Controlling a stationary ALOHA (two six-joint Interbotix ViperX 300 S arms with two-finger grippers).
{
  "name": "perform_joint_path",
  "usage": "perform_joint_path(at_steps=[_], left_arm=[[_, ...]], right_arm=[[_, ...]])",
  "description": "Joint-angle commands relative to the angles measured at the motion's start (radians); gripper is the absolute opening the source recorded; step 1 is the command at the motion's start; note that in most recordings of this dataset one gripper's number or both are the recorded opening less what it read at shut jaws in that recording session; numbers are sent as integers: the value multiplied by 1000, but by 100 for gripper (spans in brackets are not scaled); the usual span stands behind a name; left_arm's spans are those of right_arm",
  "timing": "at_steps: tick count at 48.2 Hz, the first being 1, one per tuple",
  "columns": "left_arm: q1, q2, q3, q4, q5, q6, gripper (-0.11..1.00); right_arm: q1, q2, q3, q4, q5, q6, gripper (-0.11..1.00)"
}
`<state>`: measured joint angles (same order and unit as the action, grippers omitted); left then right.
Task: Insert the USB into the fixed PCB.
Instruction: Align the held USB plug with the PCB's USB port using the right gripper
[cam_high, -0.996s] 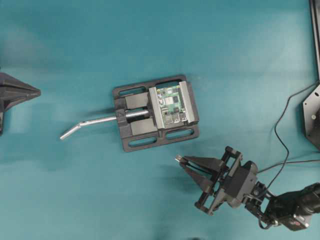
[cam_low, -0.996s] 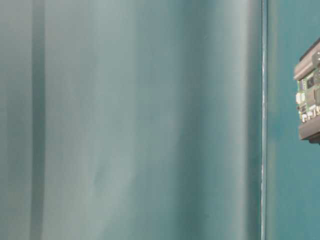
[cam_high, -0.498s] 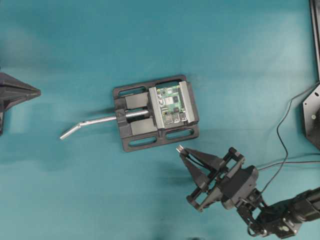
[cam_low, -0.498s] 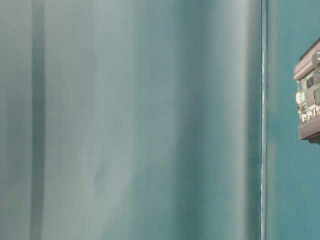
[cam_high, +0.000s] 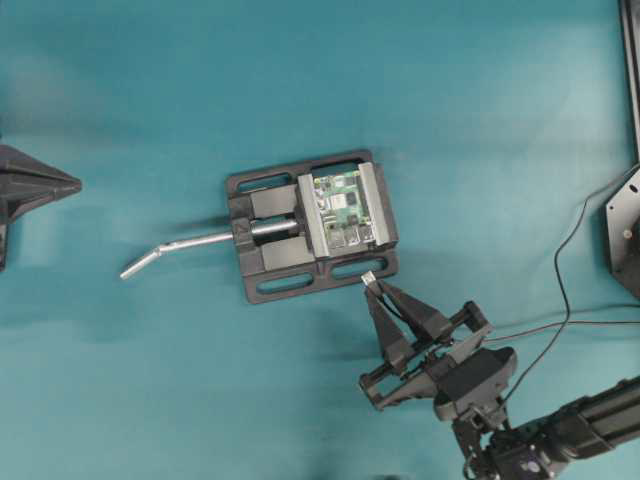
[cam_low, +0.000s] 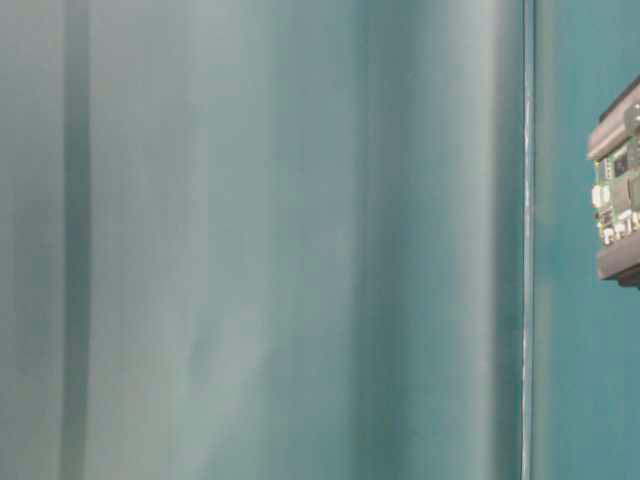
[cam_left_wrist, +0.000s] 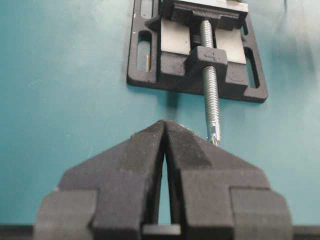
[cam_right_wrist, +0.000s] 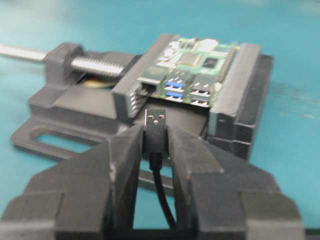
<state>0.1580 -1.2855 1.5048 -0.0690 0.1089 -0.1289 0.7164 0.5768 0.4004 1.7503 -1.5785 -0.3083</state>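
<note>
While your right gripper (cam_right_wrist: 156, 145) pinches the USB (cam_right_wrist: 155, 124), the fixed PCB (cam_right_wrist: 192, 67) sits just ahead; your left gripper (cam_left_wrist: 164, 137) is pressed closed, empty.

Robotics lab bench: teal table (cam_high: 150, 100), vise (cam_high: 270, 235), clamped PCB (cam_high: 343, 208).

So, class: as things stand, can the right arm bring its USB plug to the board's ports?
Probably yes: the right gripper holds the USB just short of the PCB, ports facing it, nothing between.
</note>
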Motion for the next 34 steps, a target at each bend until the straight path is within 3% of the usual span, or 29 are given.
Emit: perform_joint_path(at_steps=[1, 7, 13, 20, 34], left_arm=[[3, 8, -31, 3, -5, -5, 0], [3, 8, -31, 3, -5, -5, 0], [3, 8, -29, 3, -5, -5, -1], [3, 8, -29, 2, -5, -3, 0], [3, 8, -29, 2, -5, -5, -1]], right_arm=[[-3, 0, -41, 14, -14, -2, 21], [-5, 32, -89, 26, -18, -5, 21], [-9, 44, -129, 114, -21, -8, 21], [-14, 49, -160, 163, -54, -17, 21], [-21, 78, -186, 183, -67, -20, 21]])
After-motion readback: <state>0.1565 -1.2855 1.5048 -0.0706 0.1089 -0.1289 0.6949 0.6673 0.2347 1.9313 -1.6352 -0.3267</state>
